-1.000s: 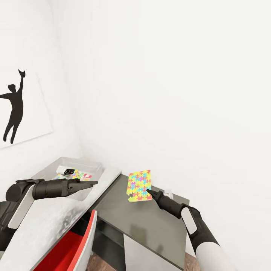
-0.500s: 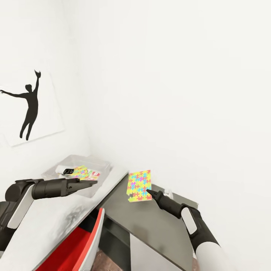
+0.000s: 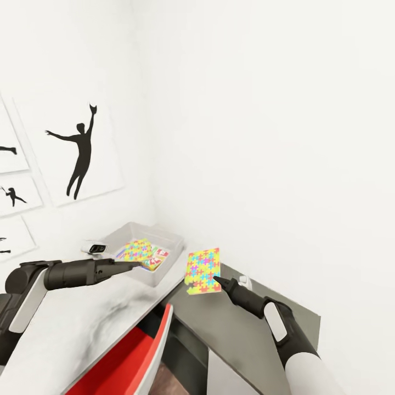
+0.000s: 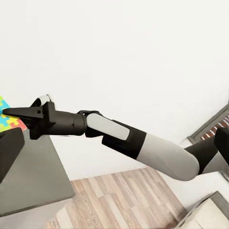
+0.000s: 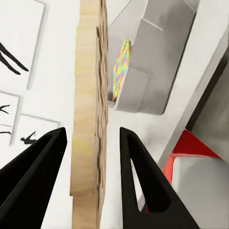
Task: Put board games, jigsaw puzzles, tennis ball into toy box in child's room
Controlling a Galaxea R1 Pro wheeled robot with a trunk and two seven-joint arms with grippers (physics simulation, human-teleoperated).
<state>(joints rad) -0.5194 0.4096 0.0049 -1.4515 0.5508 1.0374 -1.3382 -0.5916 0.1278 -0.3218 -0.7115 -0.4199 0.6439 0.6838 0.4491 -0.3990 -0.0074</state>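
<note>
**Camera swings left; puzzle held near the toy bin**

Since a second ago the head view has turned, so more black silhouette prints (image 3: pixel 82 151) show on the white wall at 10 o'clock; both arms keep their pose.

The right gripper (image 3: pixel 215 281) pinches the lower edge of a flat rectangular jigsaw puzzle box patterned in yellow, pink, green and blue (image 3: pixel 203 270), held upright in the air at centre frame. In the right wrist view the box is seen edge-on as a tan slab (image 5: pixel 88 114) between the two dark fingers (image 5: pixel 138 167).

Just beside it, at 9 o'clock, the shallow pale grey plastic toy bin (image 3: pixel 167 240) sits on the pale grey worktop (image 3: pixel 82 323), holding a second patterned puzzle box (image 3: pixel 136 249) and a red-and-green game box (image 3: pixel 159 255).

The left gripper (image 3: pixel 129 266) hovers at the bin's near rim; whether it is spread or pressed together cannot be told.

A red chair (image 3: pixel 129 359) stands at 7 o'clock.
</note>
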